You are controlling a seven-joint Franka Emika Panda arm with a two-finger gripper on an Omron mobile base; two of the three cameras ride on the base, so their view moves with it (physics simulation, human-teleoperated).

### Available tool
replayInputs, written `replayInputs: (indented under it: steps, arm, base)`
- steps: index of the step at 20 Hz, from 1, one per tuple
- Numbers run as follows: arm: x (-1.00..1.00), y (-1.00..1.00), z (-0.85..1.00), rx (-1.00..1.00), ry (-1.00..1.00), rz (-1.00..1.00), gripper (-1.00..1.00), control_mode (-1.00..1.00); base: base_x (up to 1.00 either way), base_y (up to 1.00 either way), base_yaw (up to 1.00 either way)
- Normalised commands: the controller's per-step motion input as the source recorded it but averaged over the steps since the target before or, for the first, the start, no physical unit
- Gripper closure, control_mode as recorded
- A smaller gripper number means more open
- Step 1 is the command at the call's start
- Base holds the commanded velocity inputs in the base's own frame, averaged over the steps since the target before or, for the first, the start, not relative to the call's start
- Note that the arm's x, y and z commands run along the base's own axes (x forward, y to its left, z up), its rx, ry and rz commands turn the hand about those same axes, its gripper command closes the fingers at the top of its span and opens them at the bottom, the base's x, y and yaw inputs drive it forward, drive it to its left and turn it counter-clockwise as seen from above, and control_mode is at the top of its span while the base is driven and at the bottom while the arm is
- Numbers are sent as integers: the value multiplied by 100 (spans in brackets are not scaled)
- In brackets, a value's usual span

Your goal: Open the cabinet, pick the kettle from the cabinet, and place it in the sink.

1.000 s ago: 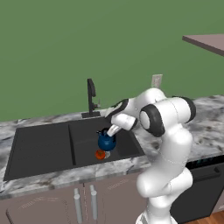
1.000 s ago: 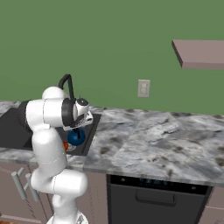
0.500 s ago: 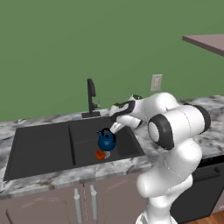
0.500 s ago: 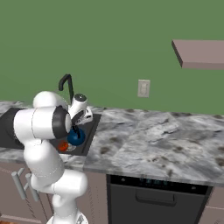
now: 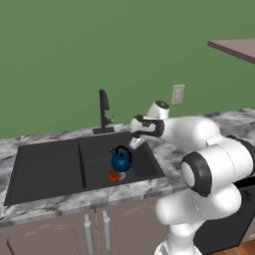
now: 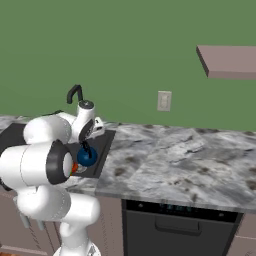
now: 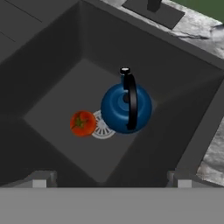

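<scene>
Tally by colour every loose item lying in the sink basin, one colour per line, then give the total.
Blue: 1, the kettle
Orange-red: 1, the tomato
Total: 2, both in the sink basin.

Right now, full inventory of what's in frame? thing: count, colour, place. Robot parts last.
kettle: 1, glossy blue with black handle, upright on the floor of the basin, over the drain
tomato: 1, orange-red, on the basin floor beside the kettle
sink: 1, matte black, one basin with a drainboard on the left, set in the counter
faucet: 1, black, behind the sink
counter: 1, grey marble, runs along the wall
wall outlet: 1, pale, on the green wall
shelf: 1, mauve-brown, upper right
lower cabinets: mauve-brown, grey handles, under the sink
dishwasher: 1, black, under the counter
gripper: 1, open, above the basin, clear of the kettle
</scene>
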Motion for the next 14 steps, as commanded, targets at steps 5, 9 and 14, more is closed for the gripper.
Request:
replayInputs:
  steps: [5, 9, 14]
  arm:
    - [-38, -10, 47, -1, 0, 0, -100, -100]
    - [-43, -11, 45, 0, 0, -1, -100, -100]
    - [-45, -10, 42, 0, 0, -3, -100, -100]
  base:
    - [0, 0, 0]
    - [0, 0, 0]
    - [0, 0, 0]
